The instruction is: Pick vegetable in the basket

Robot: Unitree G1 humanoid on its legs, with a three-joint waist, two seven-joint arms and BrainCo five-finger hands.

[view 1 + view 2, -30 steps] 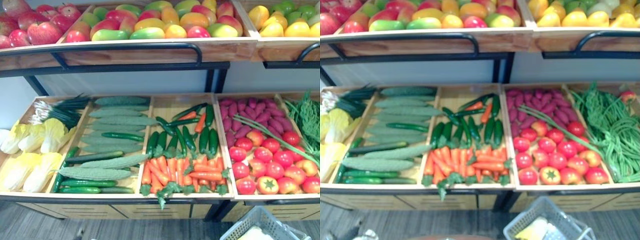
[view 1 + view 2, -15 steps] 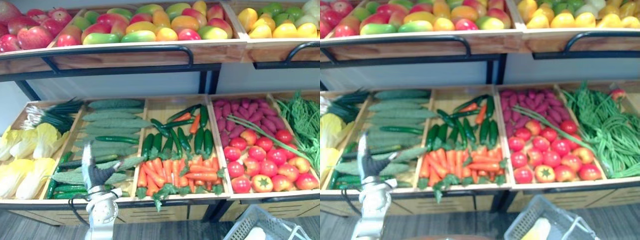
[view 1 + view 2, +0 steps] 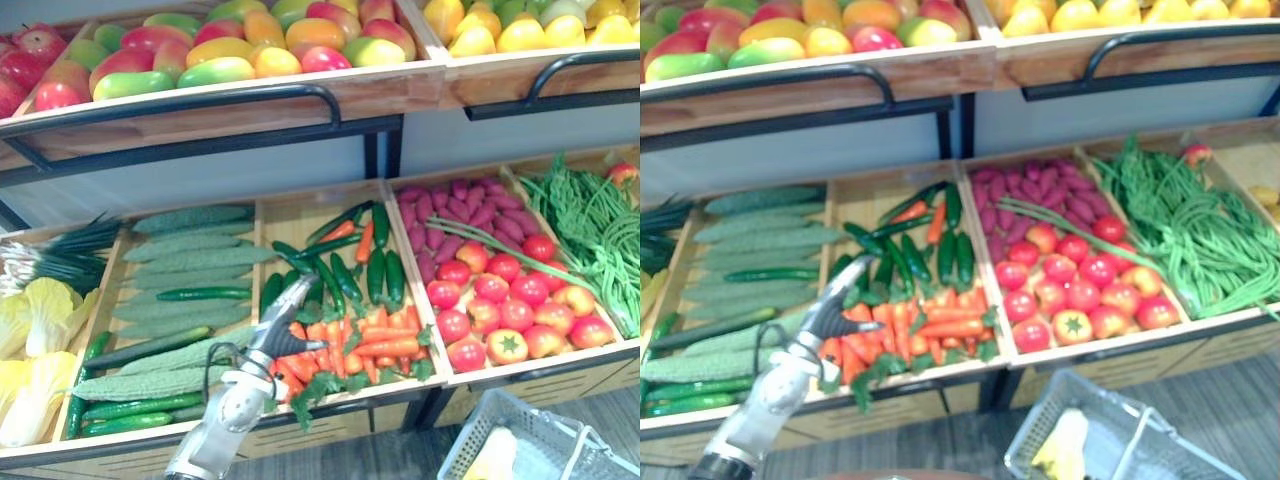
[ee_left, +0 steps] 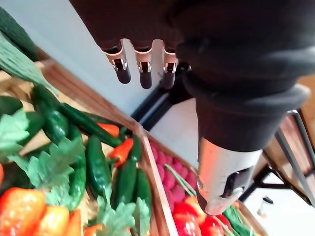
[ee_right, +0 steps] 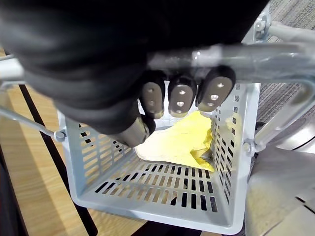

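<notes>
- Reach in hand, likely: the left hand (image 3: 285,322), fingers straight and empty, hovered over the orange carrots (image 3: 385,340) at six o'clock; next, lower and close on one.
- The right hand (image 5: 181,98) gripped the handle (image 5: 221,54) of the grey slotted plastic basket (image 3: 515,435) at five o'clock, a yellow cabbage leaf (image 5: 179,142) inside.

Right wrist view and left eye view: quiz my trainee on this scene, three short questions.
1. True or false: the left hand is shut on a cucumber.
2. What lies in the basket? A tomato, B yellow leafy vegetable, C green beans.
3. Fill in: the right hand is curled round the basket's ____.
Key: 1 false; 2 B; 3 handle.
</notes>
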